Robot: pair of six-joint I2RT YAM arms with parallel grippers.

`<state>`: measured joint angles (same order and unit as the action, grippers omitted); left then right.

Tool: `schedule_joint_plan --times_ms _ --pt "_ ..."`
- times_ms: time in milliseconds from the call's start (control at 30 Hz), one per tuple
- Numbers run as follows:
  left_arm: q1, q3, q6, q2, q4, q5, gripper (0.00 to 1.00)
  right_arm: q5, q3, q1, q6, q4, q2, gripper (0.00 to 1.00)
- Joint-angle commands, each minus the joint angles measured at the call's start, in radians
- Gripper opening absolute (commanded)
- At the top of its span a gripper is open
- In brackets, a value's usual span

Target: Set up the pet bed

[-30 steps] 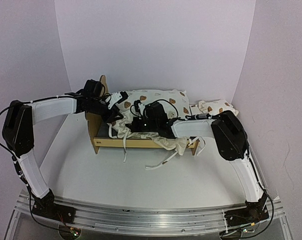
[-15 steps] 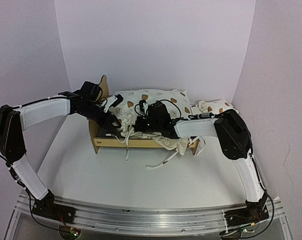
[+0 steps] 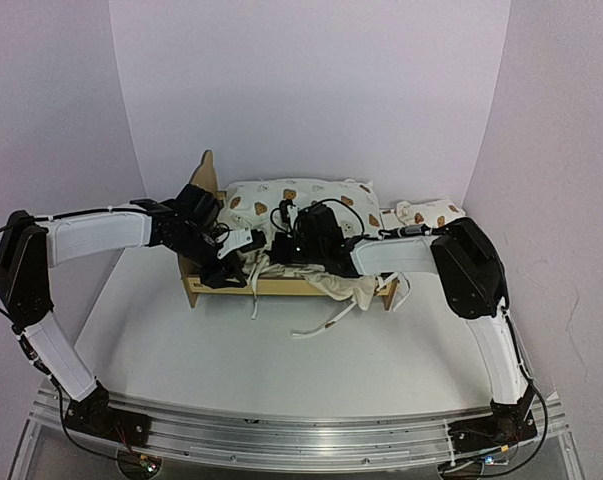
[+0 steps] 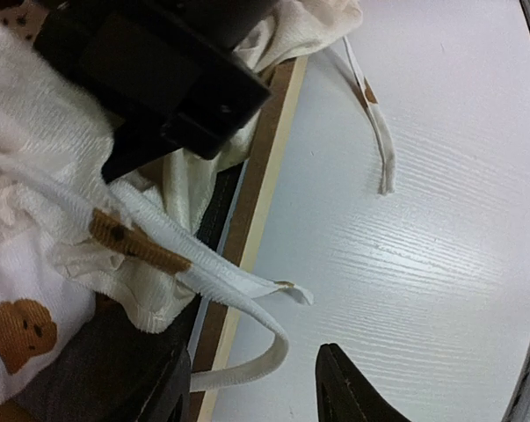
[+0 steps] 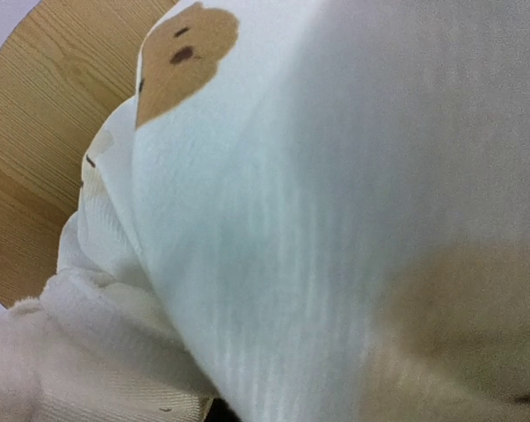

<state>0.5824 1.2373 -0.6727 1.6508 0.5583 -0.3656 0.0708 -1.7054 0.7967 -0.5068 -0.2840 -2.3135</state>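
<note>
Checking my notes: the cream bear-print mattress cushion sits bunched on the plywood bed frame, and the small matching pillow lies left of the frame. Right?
Wrong side: the small bear-print pillow lies right of the light plywood bed frame, as the top external view shows. The cream bear-print mattress cushion does sit bunched on it.

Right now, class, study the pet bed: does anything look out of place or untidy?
Yes. The mattress cushion sits bunched in the bed frame, its ruffle spilling over the front edge, and a tie trails loose on the table. The small pillow lies off the bed, to its right.
</note>
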Motion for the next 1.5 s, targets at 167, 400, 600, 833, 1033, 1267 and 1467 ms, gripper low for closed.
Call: schedule_joint_plan --times_ms 167,400,600,833,1033,1267,1467 --pt "0.03 0.022 -0.167 0.041 -0.07 0.068 0.33 -0.019 0.023 -0.021 -0.007 -0.021 0.071 0.0" --pt "0.03 0.025 -0.187 0.056 -0.031 0.083 0.14 -0.019 0.024 -0.02 -0.006 -0.026 0.071 0.0" --pt "0.028 0.07 -0.103 0.07 -0.056 0.108 0.0 -0.019 0.029 -0.021 -0.005 -0.026 0.073 0.0" --pt "-0.054 0.203 0.251 0.11 -0.111 0.051 0.0 -0.023 0.033 -0.021 -0.001 -0.027 0.079 0.0" --pt "-0.059 0.228 0.464 0.11 -0.065 -0.056 0.0 -0.024 0.044 -0.02 0.006 -0.027 0.089 0.0" --pt "-0.059 0.256 0.583 0.088 0.01 -0.122 0.0 -0.023 0.046 -0.02 0.014 -0.027 0.094 0.0" --pt "-0.059 0.266 0.618 0.056 0.071 -0.111 0.0 -0.022 0.044 -0.021 0.013 -0.027 0.091 0.0"
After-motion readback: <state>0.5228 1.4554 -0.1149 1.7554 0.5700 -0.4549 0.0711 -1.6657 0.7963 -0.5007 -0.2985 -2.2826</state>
